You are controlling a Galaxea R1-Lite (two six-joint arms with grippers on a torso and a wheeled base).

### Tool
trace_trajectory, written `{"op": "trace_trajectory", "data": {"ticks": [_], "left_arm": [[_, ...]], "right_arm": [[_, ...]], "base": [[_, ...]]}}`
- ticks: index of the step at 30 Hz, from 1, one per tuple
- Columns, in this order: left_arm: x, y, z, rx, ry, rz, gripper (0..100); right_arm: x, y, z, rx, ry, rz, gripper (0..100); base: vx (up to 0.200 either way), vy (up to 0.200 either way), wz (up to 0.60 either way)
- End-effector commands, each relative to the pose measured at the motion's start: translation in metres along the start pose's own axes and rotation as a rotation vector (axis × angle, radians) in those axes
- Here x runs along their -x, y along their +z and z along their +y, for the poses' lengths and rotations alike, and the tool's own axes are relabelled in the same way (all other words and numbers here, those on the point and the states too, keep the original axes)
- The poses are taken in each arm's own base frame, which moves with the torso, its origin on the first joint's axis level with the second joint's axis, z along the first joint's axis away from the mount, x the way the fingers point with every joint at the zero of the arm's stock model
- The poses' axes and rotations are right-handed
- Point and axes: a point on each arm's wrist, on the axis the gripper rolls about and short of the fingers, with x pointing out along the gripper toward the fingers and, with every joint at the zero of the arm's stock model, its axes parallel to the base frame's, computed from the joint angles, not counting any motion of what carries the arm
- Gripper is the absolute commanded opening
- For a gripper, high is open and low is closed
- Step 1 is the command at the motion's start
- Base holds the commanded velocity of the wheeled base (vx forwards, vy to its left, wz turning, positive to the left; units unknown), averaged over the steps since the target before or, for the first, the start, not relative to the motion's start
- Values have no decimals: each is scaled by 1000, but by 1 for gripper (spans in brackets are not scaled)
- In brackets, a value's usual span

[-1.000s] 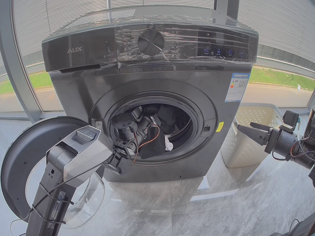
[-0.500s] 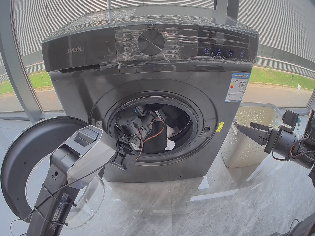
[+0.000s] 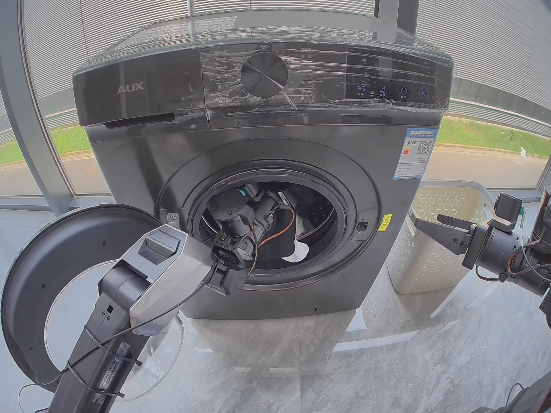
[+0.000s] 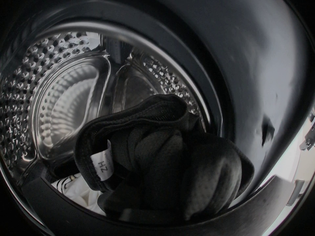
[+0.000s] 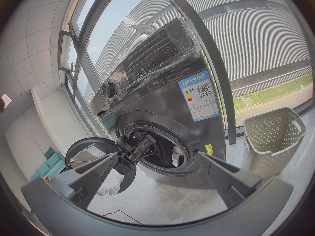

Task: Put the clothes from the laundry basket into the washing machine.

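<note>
The grey washing machine stands with its round door swung open to the left. My left gripper is inside the drum, shut on a bunched black garment that hangs over the drum's lower lip. The cloth hides the fingers. A white cloth lies on the drum floor beneath it. My right gripper hangs open and empty to the right of the machine, in front of the white laundry basket, its fingers spread wide.
The laundry basket stands on the marble floor against the machine's right side. The open door takes up the floor space at the left. Glass walls and a pillar close off the back. Bare floor lies in front of the machine.
My left arm has pushed up and deeper into the drum, carrying the black garment inward off the door rim. The right arm has stayed still.
</note>
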Motion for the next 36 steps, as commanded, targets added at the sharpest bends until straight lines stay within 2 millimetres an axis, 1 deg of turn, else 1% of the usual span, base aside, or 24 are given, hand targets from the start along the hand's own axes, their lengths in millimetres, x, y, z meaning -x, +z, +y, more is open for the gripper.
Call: {"op": "trace_trajectory", "data": {"ticks": [1, 7, 10, 11, 13, 14, 17, 18, 20, 22, 24, 26, 31, 32, 33, 36], "left_arm": [[-4, 0, 3, -1, 1, -17, 0], [-2, -10, 8, -3, 18, 30, 0], [-5, -8, 12, -12, 24, 42, 0], [-8, -4, 11, -12, 18, 29, 100], [-10, 0, 11, -12, 13, 13, 100], [-16, 7, 13, -11, 6, -25, 100], [-18, 5, 18, -15, 5, -48, 100], [-17, 2, 25, -22, 18, -41, 100], [-17, 5, 26, -23, 20, -39, 100], [-7, -6, 29, -17, 51, 60, 100], [1, -8, 28, -13, 69, 142, 100], [4, -8, 26, -12, 62, 162, 100], [7, -1, 21, -13, 59, 181, 100], [12, -4, 23, -14, 60, 208, 100], [12, -5, 23, -15, 61, 211, 100], [22, -12, 30, -92, 72, 252, 100]], "right_arm": [[0, 0, 0, 0, 1, 1, 100], [0, 0, 0, 0, -1, 0, 100], [0, -1, 0, -1, -1, 2, 100], [0, 0, 0, 0, 0, 2, 100], [0, 0, 0, 0, 1, 1, 100], [0, -1, 0, -1, 0, 4, 100], [0, 0, 0, -1, -1, 2, 100], [0, 0, 0, 1, 1, -1, 100], [1, 0, 0, 1, 0, -2, 100], [1, 0, 0, 0, 0, -1, 100], [1, 0, 0, 1, 1, -1, 100], [1, 0, 0, 1, 1, -4, 100], [1, 1, 0, 2, 1, -5, 100], [1, 1, 0, 2, 1, -5, 100], [1, 1, 1, 2, 3, -5, 100], [1, 1, 0, 2, 3, -5, 100]], "base": [[0, 0, 0], [0, 0, 0], [0, 0, 0], [0, 0, 0], [0, 0, 0], [0, 0, 0], [0, 0, 0], [0, 0, 0], [0, 0, 0], [0, 0, 0], [0, 0, 0], [0, 0, 0], [0, 0, 0], [0, 0, 0], [0, 0, 0], [0, 0, 0]]}}
